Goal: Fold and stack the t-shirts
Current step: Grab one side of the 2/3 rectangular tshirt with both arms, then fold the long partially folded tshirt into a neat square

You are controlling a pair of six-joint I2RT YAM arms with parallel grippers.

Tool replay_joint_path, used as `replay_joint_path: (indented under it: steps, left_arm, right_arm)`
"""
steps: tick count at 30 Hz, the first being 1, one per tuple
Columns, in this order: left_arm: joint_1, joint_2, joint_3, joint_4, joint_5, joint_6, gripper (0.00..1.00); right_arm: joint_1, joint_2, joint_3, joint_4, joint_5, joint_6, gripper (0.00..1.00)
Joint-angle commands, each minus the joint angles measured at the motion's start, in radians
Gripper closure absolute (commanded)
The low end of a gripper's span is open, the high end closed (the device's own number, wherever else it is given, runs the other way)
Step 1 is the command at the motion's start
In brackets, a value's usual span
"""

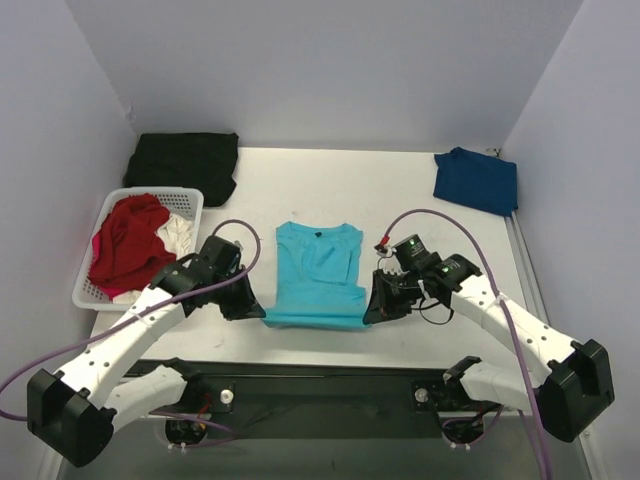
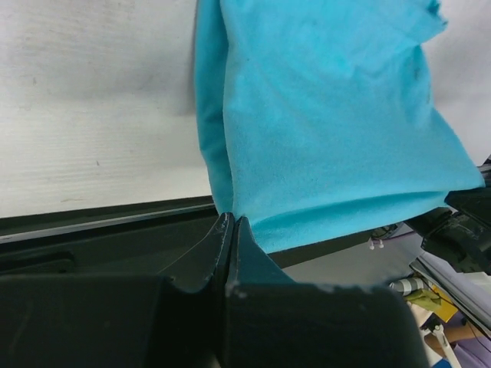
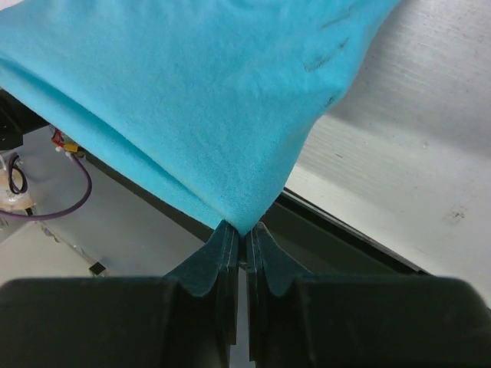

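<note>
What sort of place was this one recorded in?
Likely a lab test booth, not a home: bare pale walls box in a white table, with the left arm and right arm bolted at its near edge.

Left gripper (image 1: pixel 256 312), right gripper (image 1: pixel 371 314), both clamped (arms low)

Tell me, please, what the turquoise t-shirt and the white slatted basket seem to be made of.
The turquoise short-sleeved t-shirt looks like soft, matte knit cloth, perhaps cotton: its surface is finely fuzzy and it drapes limply. The white slatted basket looks like smooth moulded plastic, judging by its even slots.
</note>
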Motion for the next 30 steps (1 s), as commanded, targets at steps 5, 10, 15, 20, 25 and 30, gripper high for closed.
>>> replay_joint_path:
  steps: [5, 10, 15, 20, 25, 30]
  left_arm:
    - [0.002, -0.023, 0.183, -0.218, -0.139, 0.07, 1.0]
    - [0.003, -0.016, 0.205, -0.215, -0.167, 0.078, 1.0]
    - [0.003, 0.012, 0.228, -0.156, -0.182, 0.066, 1.0]
    - [0.003, 0.032, 0.281, -0.136, -0.199, 0.069, 1.0]
    - [0.003, 0.015, 0.271, -0.145, -0.199, 0.066, 1.0]
    - [0.002, -0.037, 0.237, -0.165, -0.197, 0.035, 1.0]
  right_arm:
    - [0.003, -0.018, 0.092, -0.132, 0.025, -0.009, 1.0]
    - [0.004, -0.02, 0.109, -0.132, 0.045, -0.01, 1.0]
    - [0.003, 0.011, 0.158, -0.132, 0.084, -0.024, 1.0]
    - [0.003, 0.039, 0.216, -0.132, 0.101, -0.043, 1.0]
    - [0.003, 0.028, 0.204, -0.131, 0.099, -0.043, 1.0]
    - [0.006, -0.027, 0.14, -0.132, 0.076, -0.03, 1.0]
